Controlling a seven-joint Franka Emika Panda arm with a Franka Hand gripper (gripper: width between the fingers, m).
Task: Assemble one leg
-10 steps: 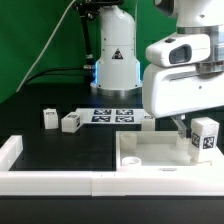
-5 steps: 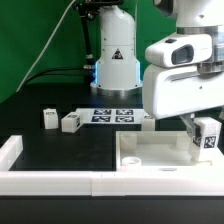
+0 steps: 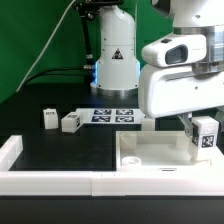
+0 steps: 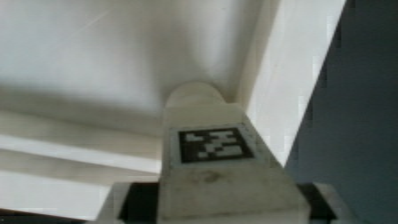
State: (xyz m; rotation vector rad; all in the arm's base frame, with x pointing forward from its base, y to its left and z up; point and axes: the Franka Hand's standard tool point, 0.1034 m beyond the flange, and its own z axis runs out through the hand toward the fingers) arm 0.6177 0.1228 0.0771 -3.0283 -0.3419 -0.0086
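My gripper [image 3: 199,133] is shut on the leg [image 3: 206,137], a small white post with a black-and-white marker. It holds the leg upright over the right corner of the white square panel [image 3: 150,153]; I cannot tell whether the leg touches the panel. In the wrist view the leg [image 4: 215,150] fills the middle between my two dark fingers [image 4: 141,201], with the white panel [image 4: 107,80] behind it. Two more small white legs [image 3: 48,118] [image 3: 70,122] lie on the black table at the exterior view's left.
The marker board [image 3: 113,116] lies flat behind the panel, in front of the robot base [image 3: 115,60]. A white L-shaped rail [image 3: 40,182] runs along the front edge and up the left side. A small white part [image 3: 146,122] sits by the board.
The arm has shifted very slightly toward the exterior view's left; the gripper has closed on the leg over the panel's right corner, nearly in the same spot.
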